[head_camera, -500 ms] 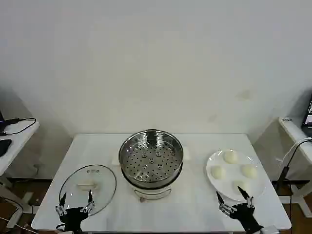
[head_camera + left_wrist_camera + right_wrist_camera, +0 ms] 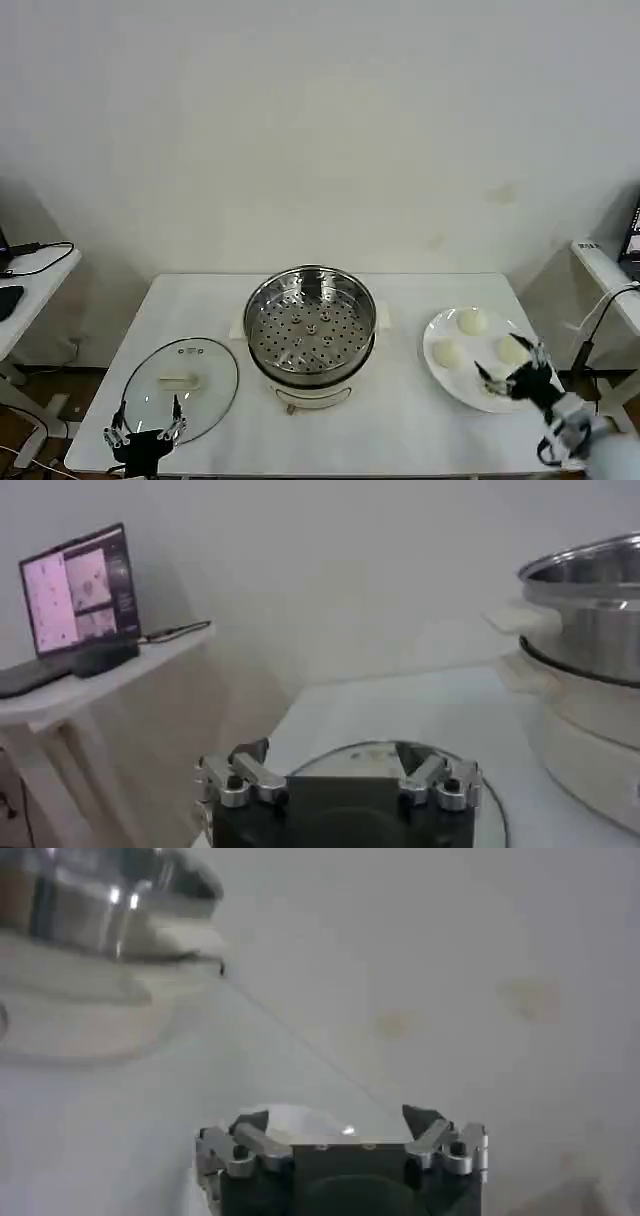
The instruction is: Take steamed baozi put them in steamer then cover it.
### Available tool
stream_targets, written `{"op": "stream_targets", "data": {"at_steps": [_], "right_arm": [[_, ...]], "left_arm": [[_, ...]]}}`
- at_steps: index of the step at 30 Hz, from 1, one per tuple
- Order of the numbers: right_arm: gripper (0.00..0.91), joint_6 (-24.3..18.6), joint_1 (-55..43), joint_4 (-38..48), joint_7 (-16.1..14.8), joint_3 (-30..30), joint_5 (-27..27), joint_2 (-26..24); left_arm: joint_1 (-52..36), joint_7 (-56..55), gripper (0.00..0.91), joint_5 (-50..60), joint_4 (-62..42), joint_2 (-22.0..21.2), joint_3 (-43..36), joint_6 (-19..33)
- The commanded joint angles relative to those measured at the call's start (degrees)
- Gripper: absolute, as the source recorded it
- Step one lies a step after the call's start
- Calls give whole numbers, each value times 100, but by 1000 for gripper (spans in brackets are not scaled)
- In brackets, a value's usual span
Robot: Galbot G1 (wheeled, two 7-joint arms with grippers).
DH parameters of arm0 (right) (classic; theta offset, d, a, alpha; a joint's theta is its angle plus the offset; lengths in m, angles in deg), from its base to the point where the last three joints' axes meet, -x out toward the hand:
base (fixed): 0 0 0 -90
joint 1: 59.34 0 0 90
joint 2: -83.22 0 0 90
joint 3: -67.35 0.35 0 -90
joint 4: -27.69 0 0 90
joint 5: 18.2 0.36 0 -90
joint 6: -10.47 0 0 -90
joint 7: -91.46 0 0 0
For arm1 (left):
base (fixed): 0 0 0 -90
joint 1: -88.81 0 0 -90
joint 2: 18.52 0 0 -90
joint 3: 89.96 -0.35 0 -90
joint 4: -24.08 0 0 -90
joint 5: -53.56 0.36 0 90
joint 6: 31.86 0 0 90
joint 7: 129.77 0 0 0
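Three smooth cream baozi (image 2: 472, 321) show on the white plate (image 2: 440, 330), at the steamer's (image 2: 310, 325) three o'clock. The right gripper (image 2: 510, 372), fingers spread, has moved over the plate's near buns; the left gripper (image 2: 146, 425), also spread, stays by the cover (image 2: 182, 385).

Both end effectors (image 2: 143, 421) (image 2: 511, 367) well above the table, fingers spread.

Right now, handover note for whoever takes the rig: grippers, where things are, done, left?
Right gripper: open, over the near side of the white plate, at the buns; nothing held.
Left gripper: open, parked at the table's near edge by the lid.
Steamer pot: centre of the table, uncovered, tray bare.
Buns: three show clearly on the plate; the fourth's spot is hidden behind the right gripper.
Lid: flat on the table, on the pot's left.
Done: nothing loaded.
Left: move all buns into the pot, then put the lid on.
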Motion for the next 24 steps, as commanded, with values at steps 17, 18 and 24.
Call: {"op": "stream_targets", "data": {"at_steps": [17, 18, 24], "right_arm": [[907, -1435, -8858, 3369, -3507, -8121, -1443, -1904], [907, -1390, -8980, 3402, -3611, -8358, -1340, -1882], [907, -1052, -9154, 3657, -3778, -9014, -780, -1803]], "left_arm": [[-9, -99, 907, 234, 61, -151, -34, -61], [-17, -99, 907, 241, 52, -159, -42, -55], [-92, -96, 907, 269, -47, -164, -106, 2]]}}
